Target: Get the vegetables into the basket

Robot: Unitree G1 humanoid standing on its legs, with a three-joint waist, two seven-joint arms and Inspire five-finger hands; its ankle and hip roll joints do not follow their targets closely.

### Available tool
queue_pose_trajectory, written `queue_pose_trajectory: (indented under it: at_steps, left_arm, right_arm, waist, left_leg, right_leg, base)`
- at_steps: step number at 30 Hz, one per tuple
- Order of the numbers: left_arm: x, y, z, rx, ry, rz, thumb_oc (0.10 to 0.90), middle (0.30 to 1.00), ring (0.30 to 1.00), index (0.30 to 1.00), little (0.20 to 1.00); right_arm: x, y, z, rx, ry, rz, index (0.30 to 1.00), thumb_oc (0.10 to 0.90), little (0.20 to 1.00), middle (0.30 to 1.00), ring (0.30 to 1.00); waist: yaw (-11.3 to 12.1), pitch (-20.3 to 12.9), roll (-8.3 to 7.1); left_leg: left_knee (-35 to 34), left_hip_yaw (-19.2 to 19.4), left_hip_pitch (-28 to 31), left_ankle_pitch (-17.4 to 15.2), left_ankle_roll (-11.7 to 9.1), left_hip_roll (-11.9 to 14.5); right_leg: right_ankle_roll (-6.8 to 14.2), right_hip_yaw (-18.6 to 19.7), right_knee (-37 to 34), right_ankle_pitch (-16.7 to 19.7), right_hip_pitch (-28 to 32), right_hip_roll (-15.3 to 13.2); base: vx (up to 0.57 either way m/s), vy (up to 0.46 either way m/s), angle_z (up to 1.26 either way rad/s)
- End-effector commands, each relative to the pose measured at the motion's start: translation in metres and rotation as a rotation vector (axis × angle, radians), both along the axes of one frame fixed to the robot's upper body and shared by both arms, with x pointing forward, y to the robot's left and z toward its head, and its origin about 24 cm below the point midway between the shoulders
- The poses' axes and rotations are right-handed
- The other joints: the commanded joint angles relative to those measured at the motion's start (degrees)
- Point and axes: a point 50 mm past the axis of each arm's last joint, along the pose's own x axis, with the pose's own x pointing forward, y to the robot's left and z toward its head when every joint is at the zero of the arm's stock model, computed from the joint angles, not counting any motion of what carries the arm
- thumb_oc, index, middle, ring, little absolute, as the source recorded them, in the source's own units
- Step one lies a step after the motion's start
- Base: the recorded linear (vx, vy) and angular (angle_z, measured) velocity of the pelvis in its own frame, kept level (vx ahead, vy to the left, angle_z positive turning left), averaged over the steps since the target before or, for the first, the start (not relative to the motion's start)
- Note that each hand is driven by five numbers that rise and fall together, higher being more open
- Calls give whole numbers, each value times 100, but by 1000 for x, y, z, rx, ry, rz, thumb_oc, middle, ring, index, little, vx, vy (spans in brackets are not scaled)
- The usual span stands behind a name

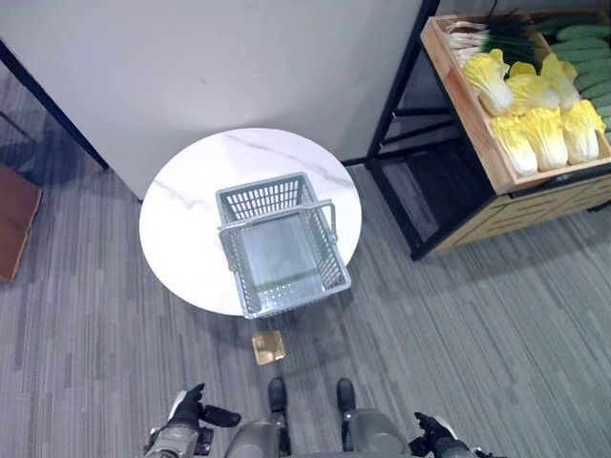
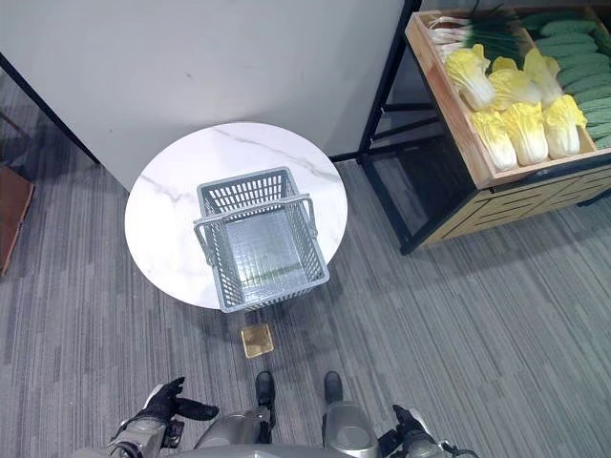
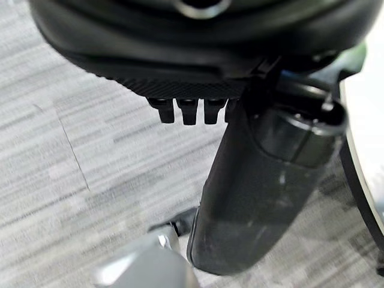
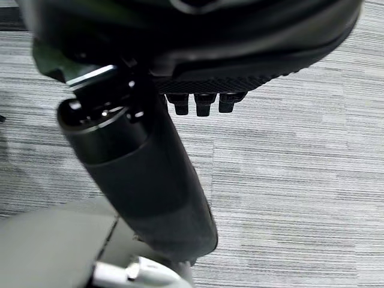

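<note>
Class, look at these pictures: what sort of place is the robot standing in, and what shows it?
Probably a mock grocery shop set up indoors: a wooden produce crate holding cabbages and cucumbers, a shopping basket, office-style carpet.

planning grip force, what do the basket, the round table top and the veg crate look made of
Basket: likely grey plastic, matte, moulded lattice walls. Round table top: white with grey veins, marble or a marble-look slab, smooth. Vegetable crate: light wood, plain boards.

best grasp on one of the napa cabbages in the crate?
Probably the yellow leafy body of the cabbage nearest the crate's front rim, fingers coming from above across its width. The heads lie flat, packed side by side, tops exposed. Both hands hang low: left hand, right hand.
</note>
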Motion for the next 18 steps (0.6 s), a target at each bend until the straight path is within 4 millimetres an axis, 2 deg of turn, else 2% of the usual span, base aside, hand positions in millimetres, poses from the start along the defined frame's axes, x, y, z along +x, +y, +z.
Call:
queue_pose_trajectory:
  at_steps: [1, 5, 6, 9, 11, 13, 14, 15, 16, 17, 18]
  left_arm:
    - [-5, -3, -2, -12, 11, 3, 900, 1000, 1000, 1000, 1000]
    - [-8, 2, -2, 12, 26, 16, 900, 1000, 1000, 1000, 1000]
    - [-3, 9, 2, 39, 10, 38, 900, 1000, 1000, 1000, 1000]
    - [3, 12, 5, 49, -11, 41, 900, 1000, 1000, 1000, 1000]
    - [5, 11, 5, 45, -26, 39, 900, 1000, 1000, 1000, 1000]
    - [0, 10, 4, 44, -27, 46, 900, 1000, 1000, 1000, 1000]
    - [-4, 10, 3, 42, -29, 61, 900, 1000, 1000, 1000, 1000]
    - [-5, 10, 3, 40, -35, 71, 900, 1000, 1000, 1000, 1000]
    - [16, 19, 19, 0, -215, 88, 900, 1000, 1000, 1000, 1000]
    - [17, 5, 17, -10, -229, 13, 900, 1000, 1000, 1000, 1000]
    - [7, -4, 8, -32, -167, -11, 900, 1000, 1000, 1000, 1000]
  right_arm:
    - [11, -18, 7, -63, -41, 2, 1000, 900, 1000, 1000, 1000]
    - [18, -38, 15, -148, -82, -34, 1000, 900, 1000, 1000, 1000]
    - [40, -63, 32, -262, -173, -59, 1000, 900, 1000, 1000, 1000]
    - [71, -102, 64, -433, -277, -52, 1000, 900, 1000, 1000, 1000]
    - [102, -124, 96, -529, -412, -45, 1000, 900, 1000, 1000, 1000]
    - [137, -135, 138, -668, -595, 42, 1000, 900, 1000, 1000, 1000]
    - [158, -132, 168, -733, -728, 131, 1000, 900, 1000, 1000, 1000]
    - [171, -128, 192, -792, -834, 209, 1000, 900, 1000, 1000, 1000]
    - [181, -131, 244, -934, -1000, 317, 1000, 900, 1000, 1000, 1000]
    - [190, -123, 270, -974, -1098, 411, 1000, 900, 1000, 1000, 1000]
    - [193, -124, 272, -1021, -1084, 450, 1000, 900, 1000, 1000, 1000]
  waist:
    - [14, -216, -165]
    - [4, -337, -181]
    - [6, -391, -167]
    - [16, -455, -135]
    - [35, -502, -102]
    - [61, -522, -72]
    - [76, -527, -58]
    - [80, -533, -49]
    - [180, -528, 17]
    - [238, -512, 45]
    - [273, -522, 45]
  left_leg:
    - [709, 31, -297, -530, -192, 384]
    - [407, 33, -167, -377, -293, 454]
    - [225, 28, -107, -278, -351, 483]
    - [53, 16, 1, -208, -396, 512]
    - [-29, 0, 65, -179, -415, 526]
    - [-101, -22, 120, -151, -423, 530]
    - [-145, -28, 145, -135, -430, 533]
    - [-167, -39, 147, -126, -432, 535]
    - [-189, -102, 148, -116, -426, 526]
    - [-182, -154, 146, -117, -409, 520]
    - [-192, -177, 115, -88, -414, 518]
  right_leg:
    - [451, 29, 116, 423, -226, -324]
    - [426, -3, -151, 410, -117, -332]
    - [431, -15, -291, 427, -68, -337]
    - [454, -69, -446, 474, 26, -352]
    - [473, -99, -532, 511, 99, -369]
    - [477, -123, -580, 535, 152, -375]
    - [479, -141, -609, 542, 170, -375]
    - [482, -149, -617, 548, 172, -378]
    - [496, -203, -644, 567, 206, -395]
    - [491, -254, -637, 545, 237, -407]
    - [495, -290, -655, 559, 235, -413]
  base:
    - [28, -35, -5]
    - [27, -59, -1]
    - [12, -66, 0]
    - [6, -30, 0]
    - [0, 0, 0]
    - [0, 0, 0]
    - [0, 0, 0]
    - [0, 0, 0]
    - [0, 0, 0]
    - [-12, -7, 5]
    - [-11, -8, 15]
